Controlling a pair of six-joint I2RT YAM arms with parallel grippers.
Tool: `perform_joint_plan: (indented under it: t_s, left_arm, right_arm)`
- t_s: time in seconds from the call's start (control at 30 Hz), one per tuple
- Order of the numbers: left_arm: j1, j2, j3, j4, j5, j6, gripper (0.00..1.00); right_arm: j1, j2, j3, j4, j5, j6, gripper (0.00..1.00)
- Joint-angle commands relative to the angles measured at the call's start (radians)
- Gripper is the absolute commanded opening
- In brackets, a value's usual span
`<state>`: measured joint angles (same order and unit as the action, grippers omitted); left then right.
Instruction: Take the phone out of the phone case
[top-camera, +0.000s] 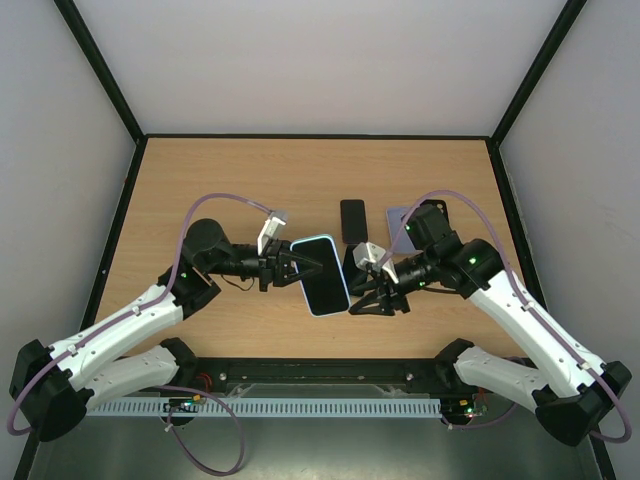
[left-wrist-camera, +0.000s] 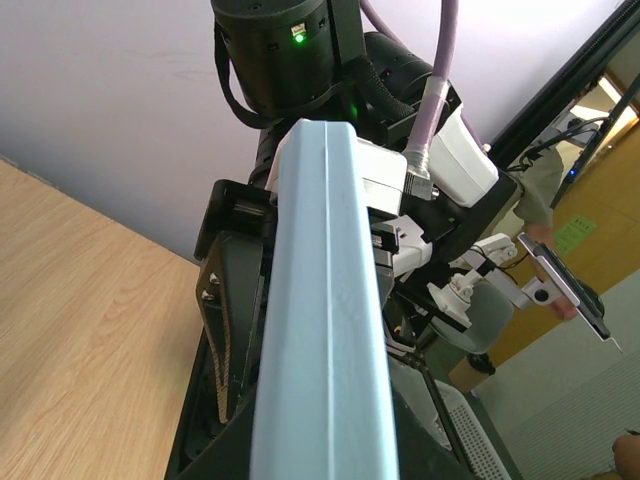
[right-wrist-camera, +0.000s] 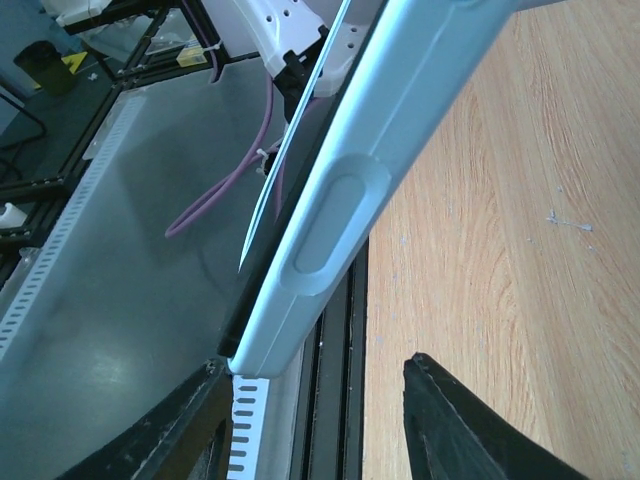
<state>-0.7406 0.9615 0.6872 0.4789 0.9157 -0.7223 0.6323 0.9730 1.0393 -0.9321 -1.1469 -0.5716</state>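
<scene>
L gripper clamped narrow on case edge, phone inside. R gripper half-wide, empty. Case likely soft, light; phone stiff, slick, fragile. Peel case corner, pinch edges.

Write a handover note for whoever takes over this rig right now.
Left hand: shut on the left edge of the case, holding it screen up, seemingly lifted off the table.
Right hand: open, close to the case's right edge, gripping nothing.
Phone: still inside the case, between the two hands.
Done: cased phone picked up.
Left: get a hold with the right hand, work the phone out of the case.
</scene>
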Motion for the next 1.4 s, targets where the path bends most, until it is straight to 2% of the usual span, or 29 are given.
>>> perform_joint_plan:
  t_s: [0.0,0.2,0.33,0.53,0.67,0.77,0.83,1.03,1.2,1.37]
  left_arm:
    - [0.0,-0.019,0.042,0.046,0.008,0.014,0.02]
    - [0.0,-0.017,0.043,0.047,0.018,0.012,0.03]
    - [0.0,-0.005,0.033,0.109,0.056,-0.03,0.02]
    - [-0.002,-0.002,0.028,0.156,0.106,-0.073,0.03]
    - [-0.008,0.002,0.05,0.137,0.134,-0.076,0.02]
    - [-0.021,-0.005,0.06,0.056,0.109,-0.02,0.03]
    - [-0.029,-0.005,0.043,0.03,0.083,0.001,0.02]
    - [-0.038,0.027,-0.026,0.097,0.039,-0.014,0.02]
    - [-0.053,0.095,-0.047,0.143,0.034,-0.018,0.02]
    - [-0.057,0.168,-0.034,0.163,0.036,-0.01,0.02]
  right_arm:
    - [-0.002,0.009,0.034,0.007,-0.016,0.014,0.47]
    - [-0.002,0.018,0.028,0.053,0.023,0.058,0.38]
    - [-0.003,0.021,0.022,0.171,0.168,0.198,0.31]
    - [-0.031,0.063,0.028,0.232,0.255,0.248,0.29]
    - [-0.082,0.079,0.055,0.279,0.245,0.278,0.28]
    - [-0.106,0.081,0.089,0.296,0.168,0.297,0.35]
    - [-0.109,0.075,0.094,0.31,0.09,0.315,0.45]
    - [-0.109,0.049,0.047,0.451,-0.097,0.479,0.6]
    - [-0.109,0.049,0.055,0.569,-0.156,0.615,0.65]
    - [-0.108,0.062,0.054,0.611,-0.173,0.673,0.64]
